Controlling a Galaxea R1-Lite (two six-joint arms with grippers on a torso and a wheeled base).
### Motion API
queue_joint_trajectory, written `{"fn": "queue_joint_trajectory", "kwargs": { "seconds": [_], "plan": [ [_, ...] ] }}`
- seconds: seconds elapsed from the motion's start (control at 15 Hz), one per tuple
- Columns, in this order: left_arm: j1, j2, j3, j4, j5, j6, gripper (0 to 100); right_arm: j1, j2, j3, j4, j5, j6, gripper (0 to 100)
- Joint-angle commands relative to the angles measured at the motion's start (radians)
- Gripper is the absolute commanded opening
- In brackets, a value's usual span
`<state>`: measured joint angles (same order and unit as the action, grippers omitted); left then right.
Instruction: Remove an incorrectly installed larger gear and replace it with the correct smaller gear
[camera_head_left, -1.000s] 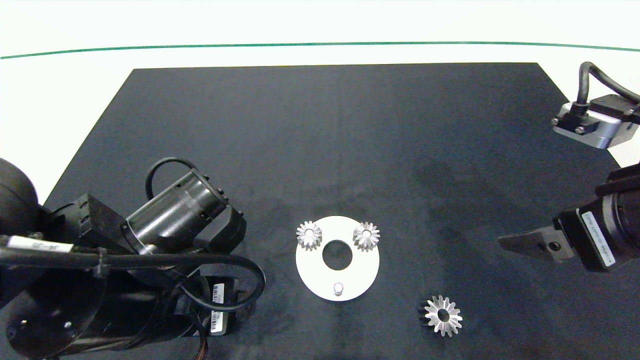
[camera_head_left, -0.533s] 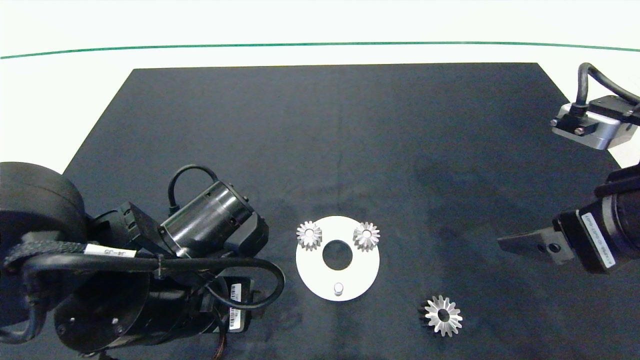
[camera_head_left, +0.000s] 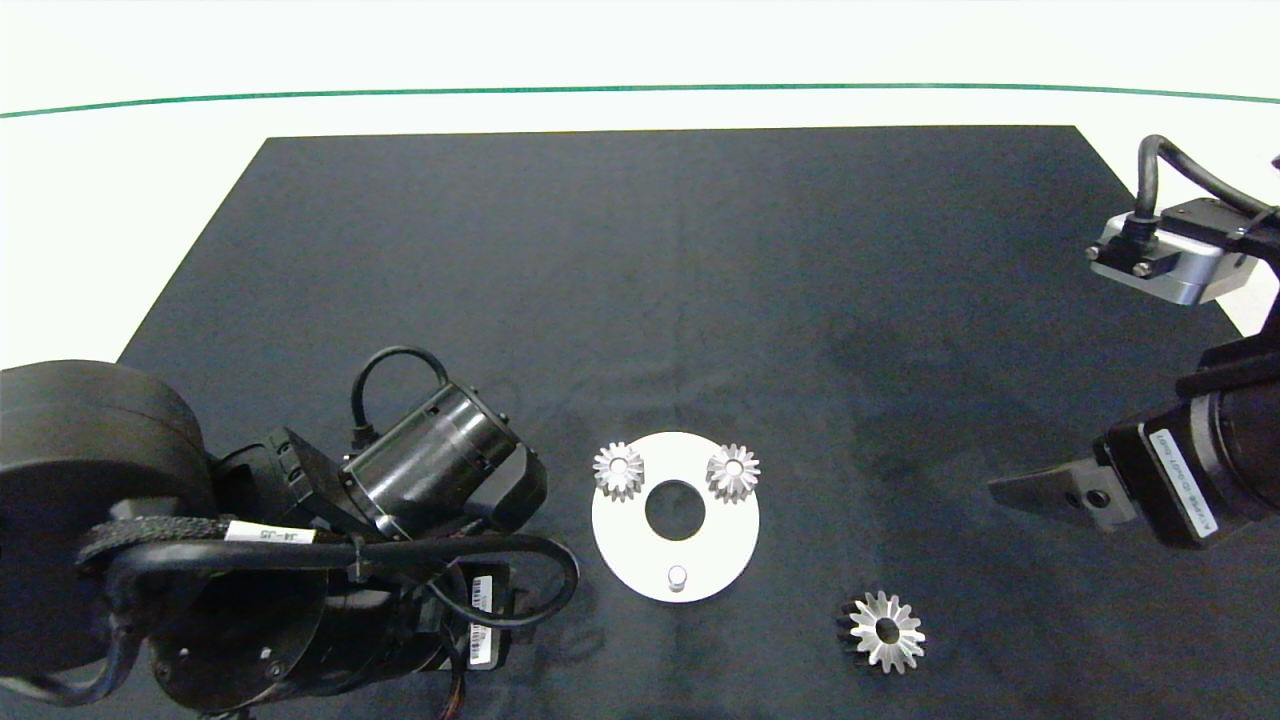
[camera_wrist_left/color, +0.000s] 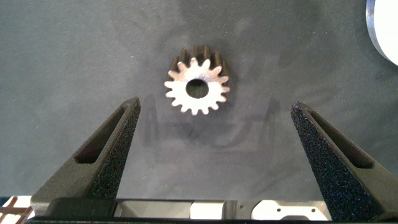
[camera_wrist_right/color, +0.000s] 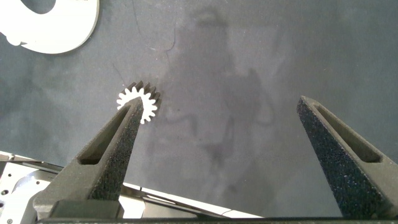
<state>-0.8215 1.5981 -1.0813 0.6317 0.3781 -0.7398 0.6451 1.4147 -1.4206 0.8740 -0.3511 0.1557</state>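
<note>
A black mat (camera_head_left: 700, 280) covers most of the table, and a white disc (camera_head_left: 625, 550) lies on it just below the frame's centre in the head view. Two small ridged gears sit on the disc's upper part, one at upper left (camera_head_left: 618, 470) and one at upper right (camera_head_left: 733, 472), on either side of its round centre hole. A short peg (camera_head_left: 677, 577) stands bare near the disc's lower edge. The larger gear (camera_head_left: 886, 632) lies flat on the mat at the lower right of the frame, apart from the disc and off any peg. The left arm (camera_head_left: 250, 560) fills the lower left corner, just beside the disc. The left gripper (camera_wrist_left/color: 216, 104) is spread wide and empty above the mat, with the smaller gear (camera_wrist_left/color: 197, 87) lying flat on the mat just ahead of the gap between its fingers and touching neither. In the head view that gear is hidden under the arm. The right gripper (camera_wrist_right/color: 219, 102) hangs at the right edge of the frame, mid-height, fingers released and wide apart. It holds nothing and is well apart from the larger gear.
</note>
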Motion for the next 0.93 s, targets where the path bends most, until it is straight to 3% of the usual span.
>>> {"fn": "queue_joint_trajectory", "kwargs": {
  "seconds": [0.07, 0.73, 0.93],
  "plan": [
    [0.004, 0.006, 0.024, -0.029, 0.002, 0.007, 100, 0.001, 0.004, 0.0, 0.005, -0.002, 0.001, 100],
    [0.042, 0.036, 0.041, -0.067, 0.002, 0.03, 100, 0.001, 0.017, 0.0, 0.005, -0.002, 0.001, 100],
    [0.041, 0.036, 0.047, -0.073, 0.002, 0.031, 94, 0.001, 0.023, 0.002, 0.005, -0.002, 0.001, 100]
  ]
}}
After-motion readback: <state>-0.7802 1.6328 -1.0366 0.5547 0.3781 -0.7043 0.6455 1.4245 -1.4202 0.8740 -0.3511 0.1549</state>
